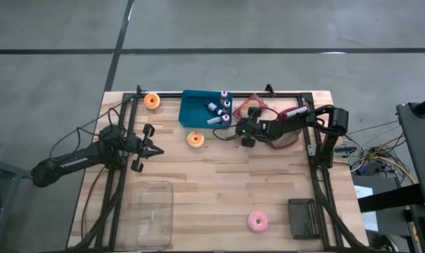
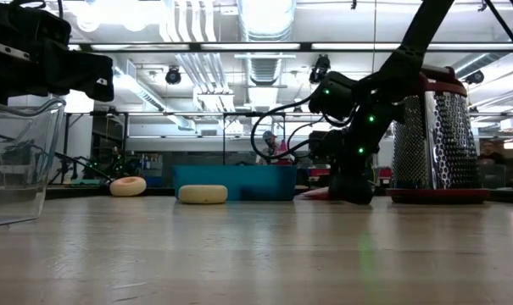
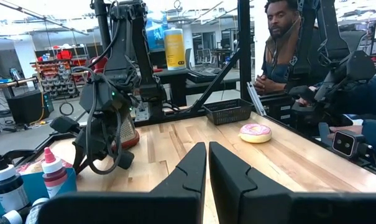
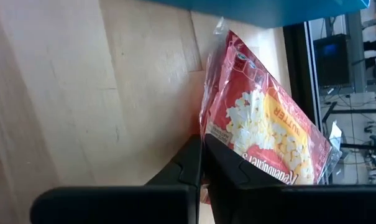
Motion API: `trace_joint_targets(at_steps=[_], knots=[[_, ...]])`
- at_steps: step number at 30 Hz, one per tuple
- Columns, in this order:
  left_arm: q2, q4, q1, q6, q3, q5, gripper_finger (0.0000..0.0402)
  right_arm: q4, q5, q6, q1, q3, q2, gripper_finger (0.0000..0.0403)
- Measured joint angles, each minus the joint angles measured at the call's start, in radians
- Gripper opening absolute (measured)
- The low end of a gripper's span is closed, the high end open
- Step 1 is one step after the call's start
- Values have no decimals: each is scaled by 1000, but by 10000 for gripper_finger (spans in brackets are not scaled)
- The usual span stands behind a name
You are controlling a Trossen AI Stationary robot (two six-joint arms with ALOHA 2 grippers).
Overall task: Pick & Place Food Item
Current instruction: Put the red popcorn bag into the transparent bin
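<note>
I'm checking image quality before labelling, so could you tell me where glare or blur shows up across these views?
Low view: ceiling lights blow out above, and the clear container is soft. Right wrist view: the popcorn bag shows glossy highlights; right gripper blurred. Left wrist view: left gripper blurred, pink donut sharp.

Item count on the table: three doughnuts, two orange (image 1: 152,100) (image 1: 195,139) and one pink (image 1: 258,222); one blue tray (image 1: 193,107) holding five small bottles (image 1: 218,110); one popcorn bag (image 4: 268,134); one clear container (image 1: 150,213); one dark basket (image 1: 305,217); one grater (image 2: 437,140).
</note>
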Motion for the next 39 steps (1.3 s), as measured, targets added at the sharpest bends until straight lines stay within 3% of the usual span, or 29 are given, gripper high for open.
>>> trace_joint_targets(at_steps=[24, 30, 39], knots=[[0, 0, 0, 0, 0, 0, 26, 1, 6, 25, 54, -3, -135, 8], [0, 0, 0, 0, 0, 0, 26, 1, 104, 24, 85, -2, -201, 8], [0, 0, 0, 0, 0, 0, 26, -21, 159, 25, 94, 0, -318, 8]])
